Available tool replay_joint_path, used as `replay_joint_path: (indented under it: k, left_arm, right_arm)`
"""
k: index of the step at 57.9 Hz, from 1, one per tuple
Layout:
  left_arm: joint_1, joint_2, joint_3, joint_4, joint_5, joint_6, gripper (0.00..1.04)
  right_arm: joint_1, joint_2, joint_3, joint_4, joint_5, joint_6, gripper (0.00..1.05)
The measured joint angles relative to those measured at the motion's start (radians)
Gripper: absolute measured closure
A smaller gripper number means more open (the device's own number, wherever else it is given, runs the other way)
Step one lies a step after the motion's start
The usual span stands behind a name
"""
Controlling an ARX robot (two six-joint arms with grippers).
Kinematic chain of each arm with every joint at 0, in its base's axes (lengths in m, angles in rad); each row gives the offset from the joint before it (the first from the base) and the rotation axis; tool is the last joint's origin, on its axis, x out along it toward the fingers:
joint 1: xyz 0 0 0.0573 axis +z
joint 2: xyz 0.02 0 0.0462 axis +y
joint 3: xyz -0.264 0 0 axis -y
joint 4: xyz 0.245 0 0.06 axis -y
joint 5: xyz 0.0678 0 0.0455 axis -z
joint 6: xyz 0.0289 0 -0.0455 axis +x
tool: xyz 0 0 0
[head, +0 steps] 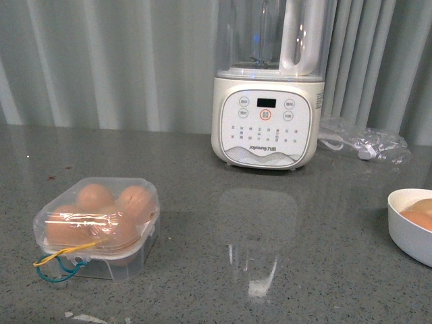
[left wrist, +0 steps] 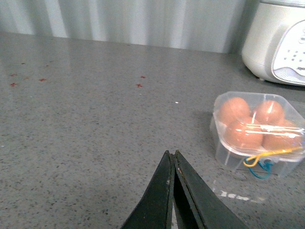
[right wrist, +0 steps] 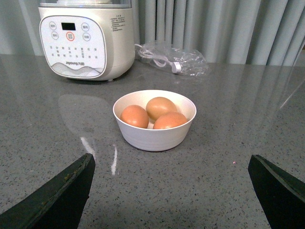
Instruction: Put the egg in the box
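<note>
The clear box point(head: 96, 226) sits at eight o'clock on the counter point(head: 270, 236), lid shut over four smooth tan eggs point(head: 94, 196). Left claw point(left wrist: 171, 155) closed, empty; right claw point(right wrist: 169, 191) wide open.

Tabletop point(head: 223, 270) was wide open through the middle, a clear lane between the box point(head: 98, 226) near the left edge and the white bowl point(head: 412, 226) at the right edge. Box lid was shut over the eggs, blocking entry from above. Blender base point(head: 266, 121) stood at the back edge, with a crumpled plastic bag point(head: 364, 142) and cord beside it. Bowl was open on top, with bare tabletop all round it in the right wrist view.
</note>
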Motion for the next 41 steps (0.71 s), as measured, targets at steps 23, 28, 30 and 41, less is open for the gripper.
replay_joint_path:
  k: [23, 28, 30, 41]
  left_arm:
    - [-0.019, -0.137, -0.055, -0.081, -0.002, 0.0, 1.01]
    - [-0.019, -0.158, -0.065, -0.08, -0.001, 0.002, 1.01]
    - [-0.019, -0.166, -0.065, -0.078, -0.003, 0.002, 1.01]
    - [-0.019, -0.214, -0.065, -0.115, -0.003, 0.003, 1.01]
  right_arm:
    - [0.0, 0.0, 0.0, 0.0, 0.0, 0.0, 0.07]
    - [0.0, 0.0, 0.0, 0.0, 0.0, 0.0, 0.07]
    - [0.0, 0.0, 0.0, 0.0, 0.0, 0.0, 0.07]
    - [0.0, 0.0, 0.0, 0.0, 0.0, 0.0, 0.07]
